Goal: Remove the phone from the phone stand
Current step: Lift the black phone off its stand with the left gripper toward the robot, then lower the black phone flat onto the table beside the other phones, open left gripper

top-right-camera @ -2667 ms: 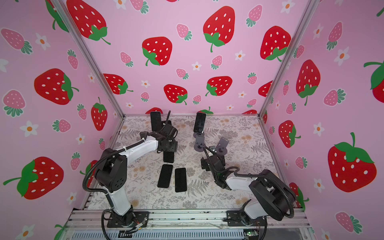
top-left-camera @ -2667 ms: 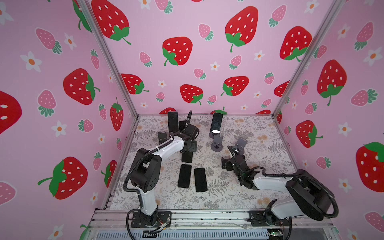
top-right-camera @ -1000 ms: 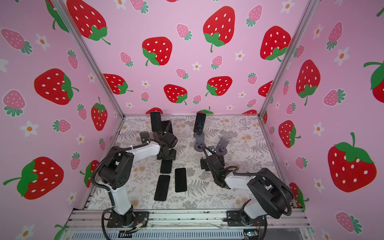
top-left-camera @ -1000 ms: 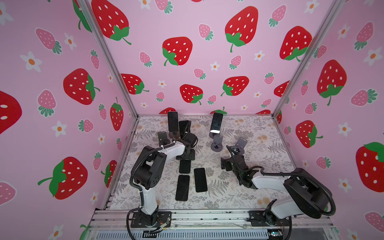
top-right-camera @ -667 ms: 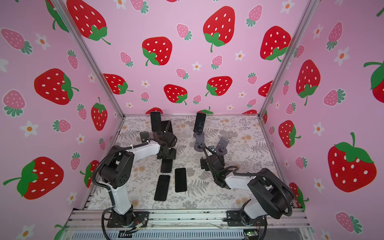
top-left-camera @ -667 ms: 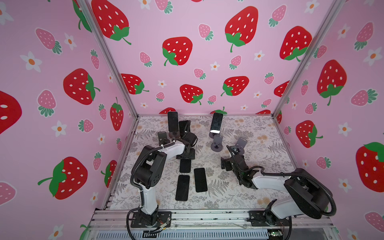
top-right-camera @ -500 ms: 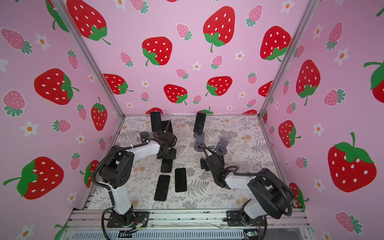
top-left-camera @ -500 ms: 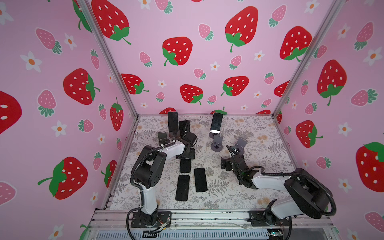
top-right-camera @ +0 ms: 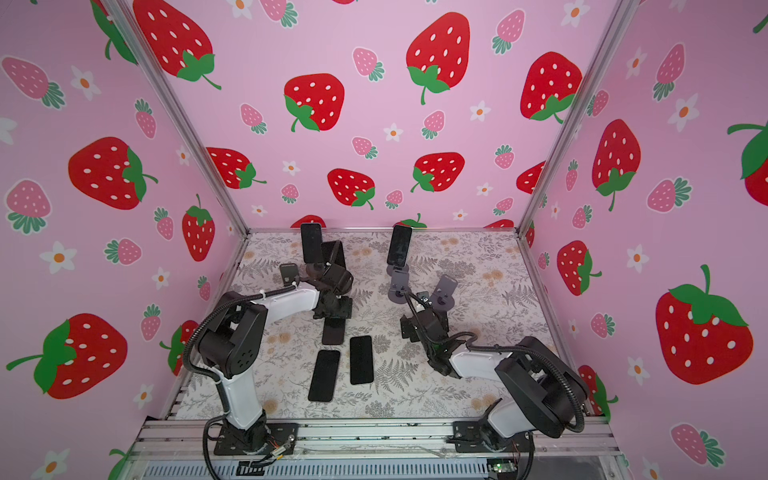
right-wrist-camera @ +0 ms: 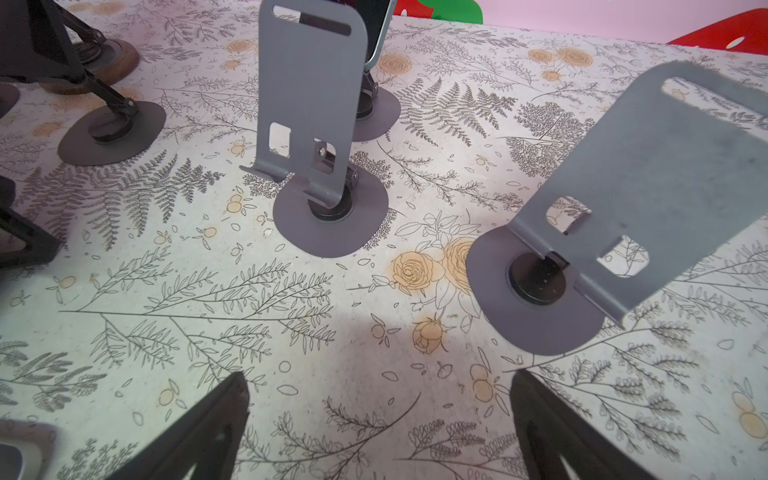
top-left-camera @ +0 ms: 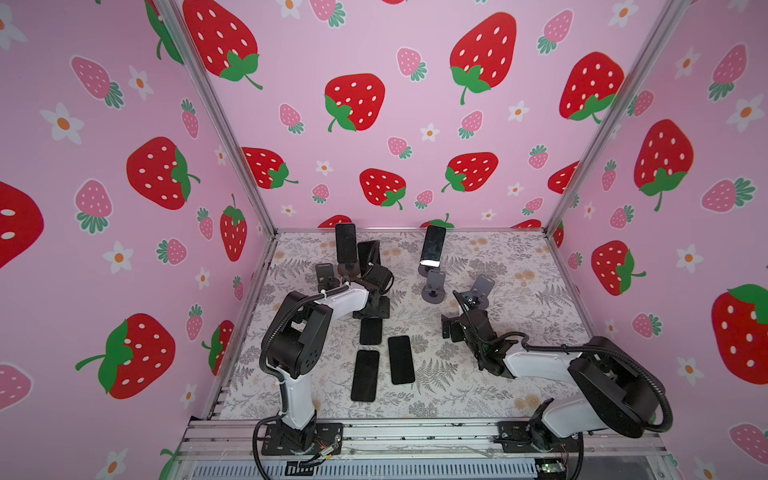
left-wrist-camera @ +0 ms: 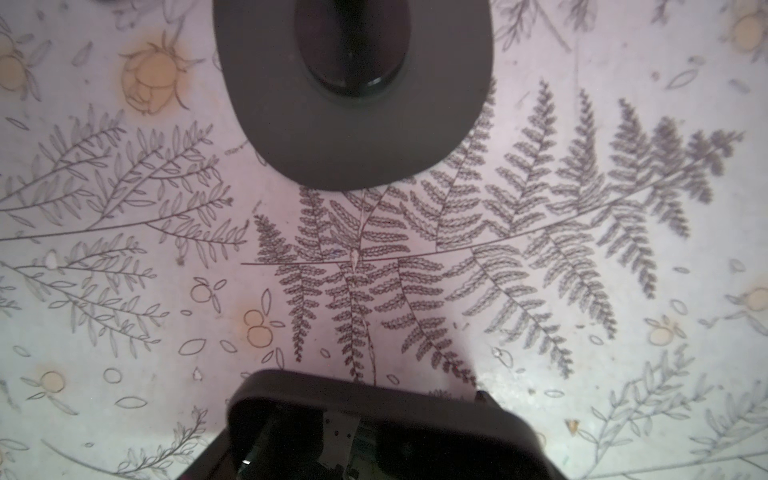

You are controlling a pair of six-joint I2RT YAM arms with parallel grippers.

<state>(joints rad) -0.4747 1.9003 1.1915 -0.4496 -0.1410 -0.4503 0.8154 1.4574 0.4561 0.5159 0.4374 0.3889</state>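
The walls (top-left-camera: 291,62) are pink, printed with big red strawberries with green leaves, smaller pink strawberries and white flowers with orange centres. The worktop (top-left-camera: 519,266) is off-white with grey fern and leaf line drawings and tan roses. The phones (top-left-camera: 401,359) lying on it are black, as is the phone (left-wrist-camera: 374,395) in the left wrist view. The phone stands (right-wrist-camera: 311,95) are grey; one round base (right-wrist-camera: 124,62) is brown wood. The arms (top-left-camera: 536,365) are white and black.
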